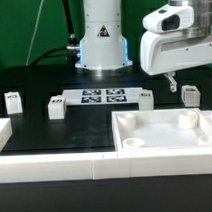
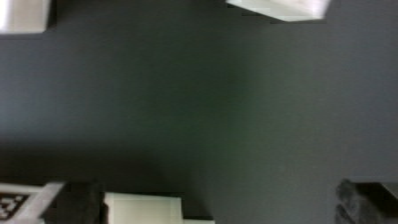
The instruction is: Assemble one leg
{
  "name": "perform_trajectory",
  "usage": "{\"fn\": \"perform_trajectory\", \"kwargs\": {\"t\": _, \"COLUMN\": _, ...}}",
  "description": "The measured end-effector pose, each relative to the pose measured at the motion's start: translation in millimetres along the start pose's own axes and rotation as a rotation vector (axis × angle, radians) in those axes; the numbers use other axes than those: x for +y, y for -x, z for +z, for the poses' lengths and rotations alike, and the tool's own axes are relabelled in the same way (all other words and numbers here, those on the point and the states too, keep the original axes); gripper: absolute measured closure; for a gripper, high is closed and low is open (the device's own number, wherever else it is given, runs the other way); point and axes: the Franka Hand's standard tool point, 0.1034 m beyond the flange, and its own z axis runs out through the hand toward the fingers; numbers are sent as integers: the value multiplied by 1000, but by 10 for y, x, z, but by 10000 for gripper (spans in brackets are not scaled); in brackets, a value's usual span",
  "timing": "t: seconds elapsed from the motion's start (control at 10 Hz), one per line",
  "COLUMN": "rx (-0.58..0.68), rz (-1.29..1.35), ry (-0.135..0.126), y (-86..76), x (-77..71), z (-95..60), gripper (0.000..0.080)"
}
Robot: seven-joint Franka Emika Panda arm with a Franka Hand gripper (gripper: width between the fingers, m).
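**Hovering beside a light, rigid leg**

The gripper (image 1: 171, 87) is hanging empty, its jaws seemingly spread wide in the wrist view. It is sitting just beside the nearest leg (image 1: 191, 93), which is standing on the black table (image 1: 55, 131) behind the white panel (image 1: 166, 141). The leg is looking like small, hard plastic: probably light, stiff and smooth. Pinching its flat opposite sides is looking safest.

Counter: flat matt black tabletop (image 1: 43, 82); blurred dark grey in the wrist view.
Leg: small white plastic block-like leg (image 1: 12, 101) by the counter's edge at the exterior view's right; white, with a black-and-white square tag.
Marker board: thin flat white marker board (image 1: 99, 96); four black-and-white patterned tags.
Panel: large white square tray-like plastic panel (image 1: 164, 114); plain white.
Robot base: round white robot base (image 1: 101, 39); blue glow at its foot.
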Motion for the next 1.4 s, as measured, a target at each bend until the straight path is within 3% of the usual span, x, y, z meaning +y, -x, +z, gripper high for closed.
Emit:
{"fn": "perform_trajectory", "kwargs": {"t": 0.4, "rx": -26, "rz": 70, "ry": -3, "y": 18, "x": -4, "z": 9, "gripper": 150}}
{"fn": "perform_trajectory", "kwargs": {"t": 0.5, "rx": -27, "rz": 89, "ry": -10, "y": 56, "x": 20, "z": 83, "gripper": 150}}
{"fn": "perform_trajectory", "kwargs": {"t": 0.7, "rx": -193, "rz": 76, "ry": 2, "y": 213, "x": -85, "z": 162, "gripper": 150}}
{"fn": "perform_trajectory", "kwargs": {"t": 0.8, "rx": -236, "rz": 73, "ry": 0, "y": 201, "x": -134, "z": 172, "gripper": 150}}
{"fn": "perform_trajectory", "kwargs": {"t": 0.9, "rx": -332, "rz": 67, "ry": 6, "y": 275, "x": -148, "z": 159, "gripper": 150}}
{"fn": "perform_trajectory", "kwargs": {"t": 1.4, "rx": -700, "rz": 76, "ry": 8, "y": 336, "x": -138, "z": 170, "gripper": 150}}
